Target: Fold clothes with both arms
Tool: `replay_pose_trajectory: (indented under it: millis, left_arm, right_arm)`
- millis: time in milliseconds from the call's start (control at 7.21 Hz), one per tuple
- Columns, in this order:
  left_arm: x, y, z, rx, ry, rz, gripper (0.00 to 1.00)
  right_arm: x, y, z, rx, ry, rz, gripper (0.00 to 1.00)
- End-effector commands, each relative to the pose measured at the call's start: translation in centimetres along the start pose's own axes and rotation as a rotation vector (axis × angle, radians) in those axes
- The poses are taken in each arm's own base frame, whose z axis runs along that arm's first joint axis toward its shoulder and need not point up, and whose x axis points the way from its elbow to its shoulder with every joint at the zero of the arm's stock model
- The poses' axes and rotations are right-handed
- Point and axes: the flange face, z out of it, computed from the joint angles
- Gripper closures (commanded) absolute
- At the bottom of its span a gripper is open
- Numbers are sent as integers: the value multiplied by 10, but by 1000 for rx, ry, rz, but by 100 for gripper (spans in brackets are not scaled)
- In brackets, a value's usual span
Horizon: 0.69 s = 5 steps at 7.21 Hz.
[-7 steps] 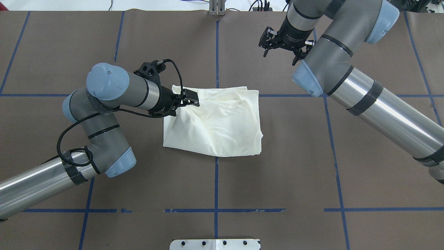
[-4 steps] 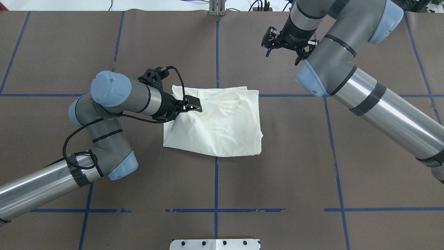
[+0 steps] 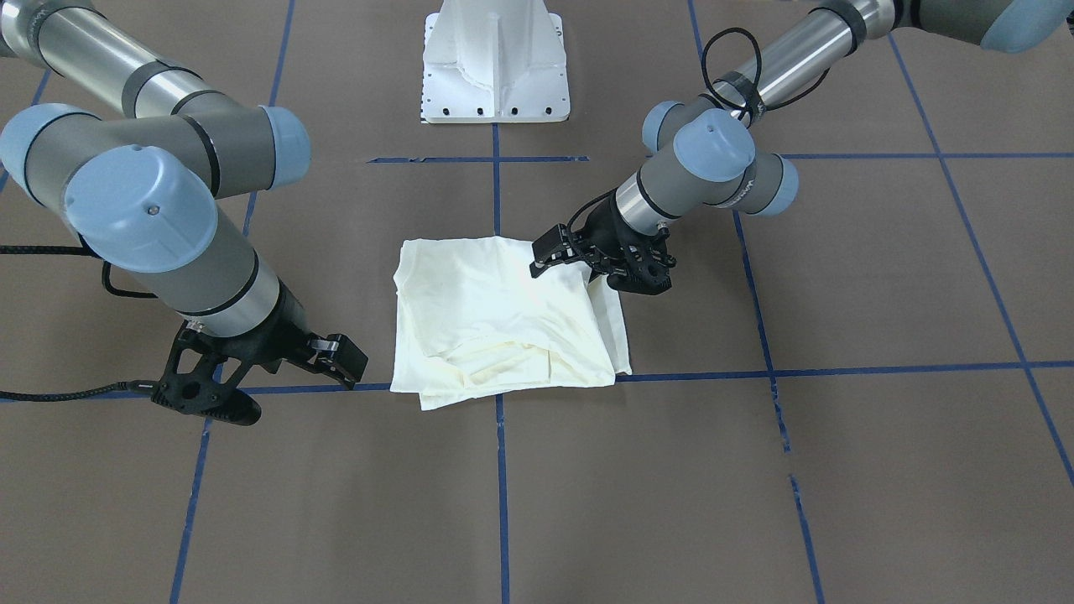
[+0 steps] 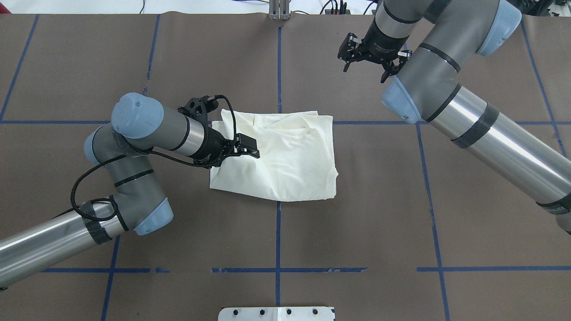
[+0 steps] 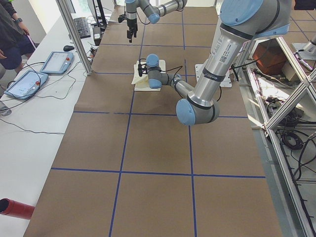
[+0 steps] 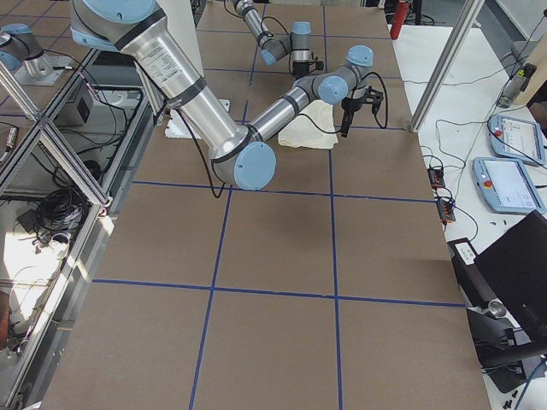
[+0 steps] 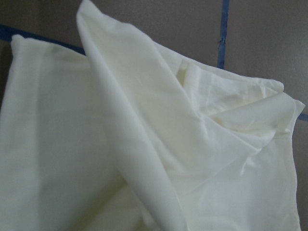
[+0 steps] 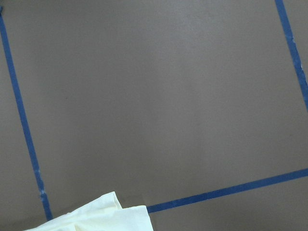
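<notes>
The cream T-shirt (image 4: 290, 160) lies folded into a rough rectangle at the table's middle, plain side up; no print shows. It also shows in the front view (image 3: 487, 319) and fills the left wrist view (image 7: 144, 144), where a ridge of cloth rises toward the camera. My left gripper (image 4: 252, 148) sits over the shirt's left part, open and empty; it also shows in the front view (image 3: 541, 258). My right gripper (image 4: 363, 67) is open and empty, above the table beyond the shirt's far right corner (image 8: 96, 216).
Brown table cover with blue tape grid lines (image 4: 278, 232). The white pedestal base (image 3: 495, 67) stands at the robot's side of the table. Tablets and cables (image 5: 29, 81) lie on a side bench beyond the table's far edge.
My left gripper has moved toward the robot's side. My right gripper has drifted slightly farther from the shirt.
</notes>
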Motion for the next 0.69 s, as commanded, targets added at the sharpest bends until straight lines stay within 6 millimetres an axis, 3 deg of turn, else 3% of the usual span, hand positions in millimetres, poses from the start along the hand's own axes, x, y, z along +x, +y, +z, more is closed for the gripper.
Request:
replay_pose_trajectory:
  millis: [0, 277, 555]
  left_arm:
    - [-24, 34, -4, -66, 23, 24, 0]
    - [-16, 80, 3, -133, 47, 46, 0]
    - [-14, 110, 18, -175, 49, 59, 0]
  right_arm:
    - [4, -4, -5, 8, -3, 6, 0]
    - [5, -7, -7, 12, -3, 9, 0]
    - [11, -6, -8, 15, -3, 11, 0]
